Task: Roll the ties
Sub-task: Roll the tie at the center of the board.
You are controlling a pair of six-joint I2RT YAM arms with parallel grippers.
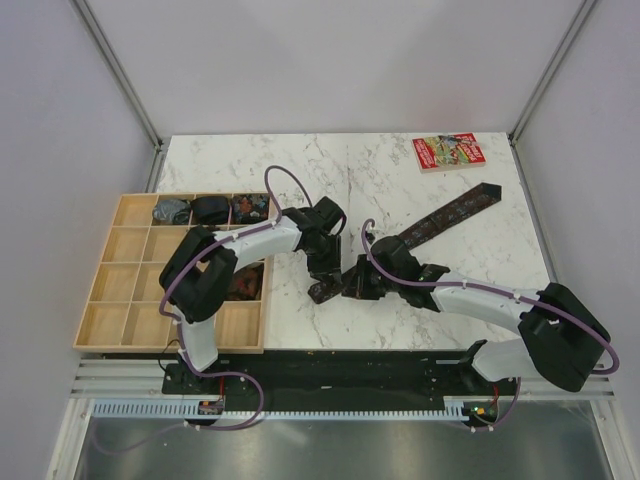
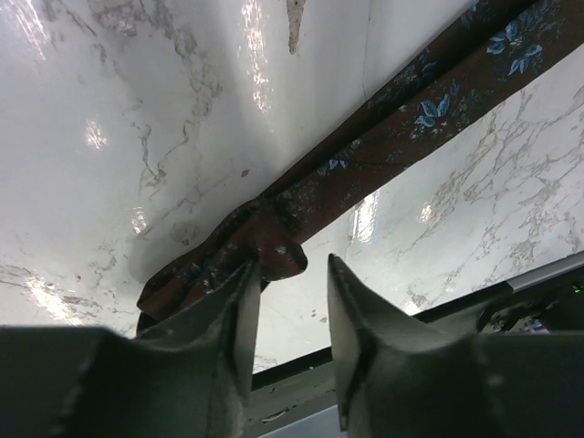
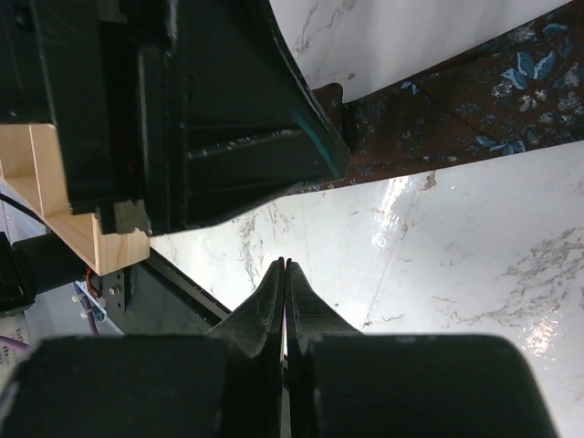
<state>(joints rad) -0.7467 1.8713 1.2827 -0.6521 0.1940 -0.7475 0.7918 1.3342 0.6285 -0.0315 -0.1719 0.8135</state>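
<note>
- The dark brown patterned fabric necktie (image 1: 440, 220) lies flat on the white marble table (image 1: 400, 170). It runs diagonally from the far right down to a bunched, folded end between the two arms.
- The step in hand looks like the start of the roll: only that near end is gathered, and the rest is unrolled.
- The left gripper (image 2: 292, 269) has its jaws parted with a clear gap. The folded end touches one fingertip and is not clamped.
- The right gripper (image 3: 286, 266) is pressed fully closed on nothing, hovering just beside the left one (close enough to crowd it).
- Next, I judge, the left jaws must close on the fold and turn it over along the strip, while the right steadies the fabric.
- Rolled dark bundles (image 1: 210, 208) already sit in the far row of the pale wooden compartment tray (image 1: 125, 275).
</note>
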